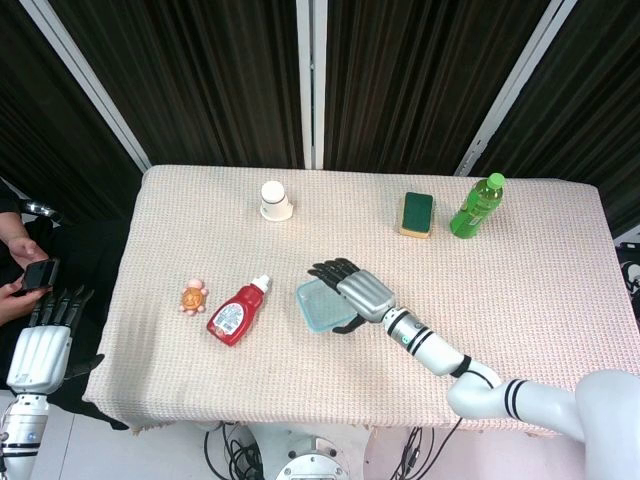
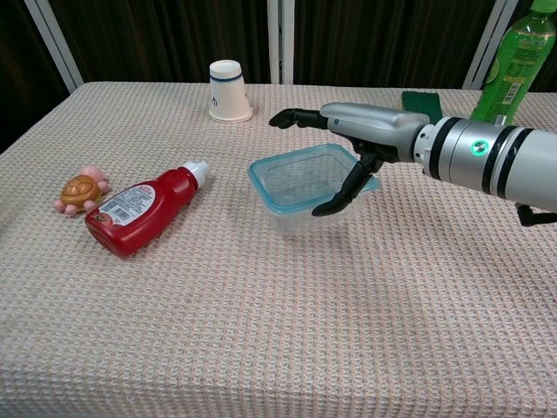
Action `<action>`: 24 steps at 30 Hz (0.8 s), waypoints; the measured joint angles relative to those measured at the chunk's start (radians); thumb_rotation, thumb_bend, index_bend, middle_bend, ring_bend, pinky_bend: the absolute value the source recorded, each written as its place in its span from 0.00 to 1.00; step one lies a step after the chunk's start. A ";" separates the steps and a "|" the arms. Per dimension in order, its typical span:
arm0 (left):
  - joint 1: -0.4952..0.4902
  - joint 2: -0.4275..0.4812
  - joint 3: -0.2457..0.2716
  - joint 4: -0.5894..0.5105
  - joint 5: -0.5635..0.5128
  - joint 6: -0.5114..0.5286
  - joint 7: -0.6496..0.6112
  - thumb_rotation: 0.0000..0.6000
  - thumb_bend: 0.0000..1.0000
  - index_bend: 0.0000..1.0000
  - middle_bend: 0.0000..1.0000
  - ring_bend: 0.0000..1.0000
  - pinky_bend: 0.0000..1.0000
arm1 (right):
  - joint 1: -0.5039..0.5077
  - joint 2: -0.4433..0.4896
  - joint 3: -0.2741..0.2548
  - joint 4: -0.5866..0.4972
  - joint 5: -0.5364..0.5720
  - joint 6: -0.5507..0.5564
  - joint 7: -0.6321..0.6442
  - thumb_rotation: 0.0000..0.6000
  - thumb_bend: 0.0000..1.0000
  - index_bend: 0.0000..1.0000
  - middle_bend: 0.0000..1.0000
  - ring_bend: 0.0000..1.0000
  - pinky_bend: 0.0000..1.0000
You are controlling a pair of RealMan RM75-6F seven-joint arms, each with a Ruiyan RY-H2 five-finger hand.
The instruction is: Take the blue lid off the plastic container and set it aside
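The clear plastic container point(image 1: 316, 305) point(image 2: 294, 181) with its blue-rimmed lid sits near the table's middle, just right of the ketchup bottle. My right hand point(image 1: 360, 292) point(image 2: 376, 131) lies over its far right edge. The fingers stretch flat leftward above the rim. The thumb hangs down against the container's near side. Nothing is gripped. My left hand point(image 1: 42, 340) hangs off the table's left edge, fingers straight and apart, holding nothing. The chest view does not show it.
A red ketchup bottle point(image 1: 236, 312) point(image 2: 144, 209) and a small turtle toy point(image 1: 193, 297) point(image 2: 80, 192) lie at the left. A paper cup point(image 1: 275, 200) point(image 2: 229, 90) stands at the back. A green sponge point(image 1: 417, 213) and green bottle point(image 1: 476, 205) point(image 2: 513, 57) stand back right.
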 measured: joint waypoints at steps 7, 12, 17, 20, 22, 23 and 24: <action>-0.004 -0.006 0.001 0.006 0.006 0.001 0.002 1.00 0.00 0.11 0.04 0.00 0.02 | 0.035 0.066 0.019 -0.025 0.080 -0.128 0.080 1.00 0.23 0.00 0.11 0.00 0.00; -0.001 -0.009 0.002 0.009 0.001 0.000 0.000 1.00 0.00 0.11 0.04 0.00 0.02 | 0.046 0.071 0.020 -0.036 0.080 -0.153 0.164 1.00 0.06 0.00 0.11 0.00 0.00; -0.002 -0.010 0.002 0.013 0.001 -0.001 -0.002 1.00 0.00 0.11 0.04 0.00 0.02 | 0.043 0.029 0.007 -0.027 0.035 -0.088 0.155 1.00 0.03 0.00 0.02 0.00 0.00; -0.002 -0.011 0.003 0.015 0.003 0.000 -0.005 1.00 0.00 0.11 0.04 0.00 0.02 | 0.040 -0.016 0.002 -0.012 0.018 -0.036 0.124 1.00 0.03 0.00 0.00 0.00 0.00; -0.002 -0.011 0.004 0.017 0.005 0.001 -0.009 1.00 0.00 0.11 0.04 0.00 0.02 | 0.039 -0.054 0.004 0.007 0.016 -0.003 0.086 1.00 0.03 0.00 0.00 0.00 0.00; -0.002 -0.011 0.005 0.018 0.005 0.001 -0.010 1.00 0.00 0.11 0.04 0.00 0.02 | 0.040 -0.071 0.006 0.015 0.017 0.008 0.068 1.00 0.03 0.00 0.00 0.00 0.00; -0.001 -0.012 0.005 0.020 0.006 0.002 -0.012 1.00 0.00 0.11 0.04 0.00 0.02 | 0.040 -0.087 0.009 0.023 0.020 0.015 0.049 1.00 0.03 0.00 0.00 0.00 0.00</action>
